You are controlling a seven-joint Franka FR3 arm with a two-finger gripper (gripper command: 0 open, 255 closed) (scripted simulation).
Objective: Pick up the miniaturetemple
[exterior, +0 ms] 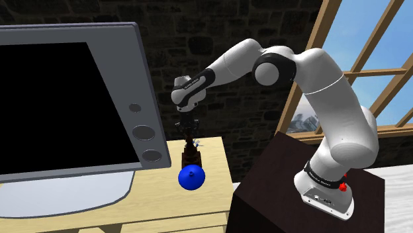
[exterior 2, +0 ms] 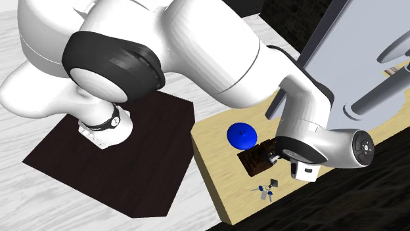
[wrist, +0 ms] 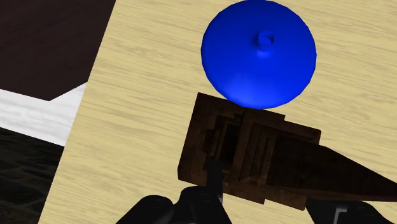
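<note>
The white arm reaches from its dark box stand (exterior: 278, 192) over the light wooden worktop (exterior: 159, 205). Its black hand (exterior: 190, 139) hangs straight down above the miniature temple (wrist: 248, 149), a dark brown tiered model with a tapering spire.

The temple stands upright on the worktop's right-hand part in the shoulder view, close to the edge that faces the stand. It sits just beside a glossy blue dome with a small knob on top (wrist: 259, 54), on the dome's far side in that view. The wrist view puts the two so close that they seem to touch.

A large grey-framed monitor with a black screen (exterior: 66, 106) fills the shoulder view's left. A tiny white-and-blue object (exterior 2: 265, 191) lies on the worktop near the temple, on the side away from the dome.

The hand is open. In the wrist view its fingers (wrist: 215, 181) stand apart with the temple's upper tiers and spire between them, and no clasp is visible.

The approach and line-up look done, judging from the hand's position low over the model. The temple's base appears to rest on the wood, so closing on it and lifting are not yet done. The dome so near on one side leaves little room for a stray finger.
</note>
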